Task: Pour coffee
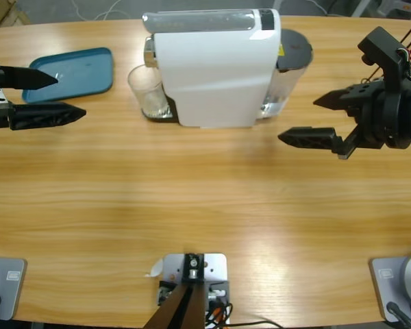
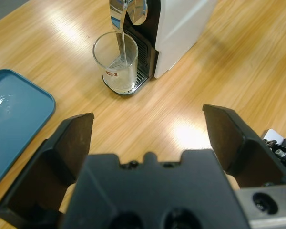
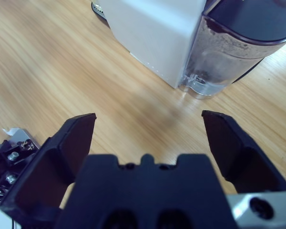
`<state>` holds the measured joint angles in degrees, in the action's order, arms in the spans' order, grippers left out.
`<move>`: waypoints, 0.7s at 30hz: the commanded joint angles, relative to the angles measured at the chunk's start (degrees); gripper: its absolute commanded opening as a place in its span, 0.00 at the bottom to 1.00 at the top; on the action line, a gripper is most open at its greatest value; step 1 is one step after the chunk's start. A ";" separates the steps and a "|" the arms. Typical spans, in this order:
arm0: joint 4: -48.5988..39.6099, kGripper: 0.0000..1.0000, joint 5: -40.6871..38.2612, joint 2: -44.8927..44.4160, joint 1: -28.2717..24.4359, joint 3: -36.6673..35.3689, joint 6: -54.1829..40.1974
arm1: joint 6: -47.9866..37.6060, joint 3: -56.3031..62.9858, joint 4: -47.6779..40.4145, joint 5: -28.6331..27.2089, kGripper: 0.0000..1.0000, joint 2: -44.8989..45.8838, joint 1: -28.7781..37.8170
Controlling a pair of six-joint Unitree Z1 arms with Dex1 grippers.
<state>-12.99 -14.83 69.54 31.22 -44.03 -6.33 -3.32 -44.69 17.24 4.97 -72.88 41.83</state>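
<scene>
A white coffee machine (image 1: pixel 216 68) stands at the back middle of the table. A small clear glass (image 2: pixel 117 64) sits on its drip tray (image 2: pixel 142 71) under the chrome spout (image 2: pixel 126 12). A thin pale streak runs from the spout into the glass, and a shallow pale layer of coffee (image 2: pixel 120 82) lies at its bottom. My left gripper (image 1: pixel 70 95) is open at the table's left, well short of the glass (image 1: pixel 147 92). My right gripper (image 1: pixel 297 120) is open to the right of the machine, holding nothing. Both wrist views show wide-open jaws, left gripper (image 2: pixel 147 117) and right gripper (image 3: pixel 148 117).
A teal tray (image 1: pixel 75 72) lies at the back left, beside the left gripper; it also shows as the teal tray (image 2: pixel 12 119). The machine's clear water tank (image 3: pixel 229 57) with a dark lid sits at its right rear. Bare wooden table (image 1: pixel 205 205) spreads in front.
</scene>
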 commanded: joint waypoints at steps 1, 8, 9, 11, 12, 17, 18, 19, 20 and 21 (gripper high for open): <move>-0.09 1.00 -0.12 3.39 0.51 0.84 -0.44 | 0.59 1.82 1.18 -1.37 1.00 2.04 0.62; 0.95 1.00 -0.12 3.78 -0.19 0.42 -0.44 | 0.59 1.76 1.83 -1.81 1.00 2.36 0.62; 0.95 1.00 -0.12 3.95 -0.19 0.49 -0.44 | 0.59 1.71 1.83 -1.81 1.00 2.20 0.62; 0.86 1.00 -0.12 4.16 -0.19 0.51 -0.46 | 0.59 1.71 1.74 -1.81 1.00 2.18 0.62; 0.89 1.00 -0.12 3.99 -0.19 0.52 -0.60 | 0.65 1.76 1.81 -1.81 1.00 2.36 0.62; 0.93 1.00 -0.12 4.06 -0.16 0.51 -0.97 | 0.68 1.57 1.83 -1.81 1.00 2.39 0.62; 0.93 1.00 -0.12 4.11 -0.16 0.51 -0.97 | 0.68 1.52 1.83 -1.81 1.00 2.36 0.62; 0.95 1.00 -0.12 4.08 -0.16 0.52 -0.97 | 0.68 1.45 1.83 -1.74 1.00 2.31 0.62; 0.93 1.00 -0.12 4.04 -0.16 0.56 -0.97 | 0.68 1.45 1.83 -1.72 1.00 2.31 0.62; 0.95 1.00 -0.13 4.01 -0.14 0.61 -0.97 | 0.68 1.47 1.86 -1.70 1.00 2.38 0.62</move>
<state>-12.55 -14.82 71.65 31.20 -44.04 -6.73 -3.31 -44.69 18.42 4.09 -71.26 41.83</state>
